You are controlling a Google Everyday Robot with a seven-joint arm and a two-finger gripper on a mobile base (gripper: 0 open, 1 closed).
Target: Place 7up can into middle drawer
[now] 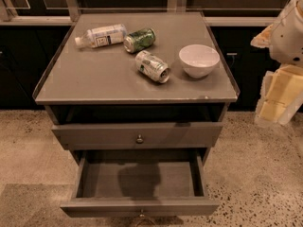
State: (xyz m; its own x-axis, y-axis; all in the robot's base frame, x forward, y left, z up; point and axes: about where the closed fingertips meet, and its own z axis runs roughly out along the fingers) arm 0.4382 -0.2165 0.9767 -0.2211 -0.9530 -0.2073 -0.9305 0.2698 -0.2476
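Observation:
The 7up can (152, 66) lies on its side on the grey cabinet top (94, 79), near the middle, just left of the white bowl. It is silvery-white with green markings, and its shiny end faces the front right. The middle drawer (139, 206) is pulled out wide open below, and its grey inside shows nothing in it. Its small knob sits at the bottom edge of the view. My gripper (277, 98) hangs at the far right edge, off to the side of the cabinet and well clear of the can. It holds nothing that I can see.
A white bowl (199, 59) stands right of the can. A darker green can (139, 39) and a clear white-labelled bottle (101, 35) lie at the back left. The upper knobbed drawer front (137, 135) is nearly shut. Speckled floor surrounds the cabinet.

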